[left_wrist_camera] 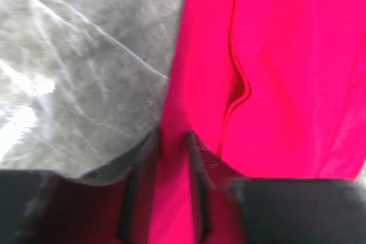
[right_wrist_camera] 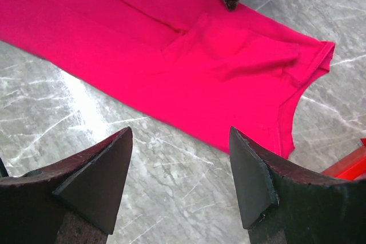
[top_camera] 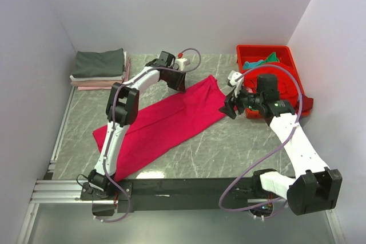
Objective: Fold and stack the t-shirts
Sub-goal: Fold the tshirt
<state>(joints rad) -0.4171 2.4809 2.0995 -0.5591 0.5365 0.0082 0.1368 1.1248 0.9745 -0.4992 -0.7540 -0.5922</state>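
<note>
At the far left corner of the table a stack of 3 folded shirts is done: dark grey on top, white under it, pale pink at the bottom. Across the middle lies the crimson shirt, a long diagonal band from near left to far right. It looks folded lengthwise already (the right wrist view shows a sleeve tucked in on top), but the crosswise folds are not yet made and it is not on the stack. More work waits in the red bin at the far right, where a teal shirt shows and a red shirt hangs over the near rim. So I judge the task roughly half done: 3 stacked, 1 in hand, at least 2 to come.

The left claw is down at the crimson shirt's far edge, near its right end. Its jaws stand narrow, astride the cloth's edge where it meets bare table; whether they pinch the cloth yet I cannot tell. The right claw hangs wide open and holds nothing, just off the same end of the crimson shirt, above bare table beside the hem, between it and the bin.
</note>
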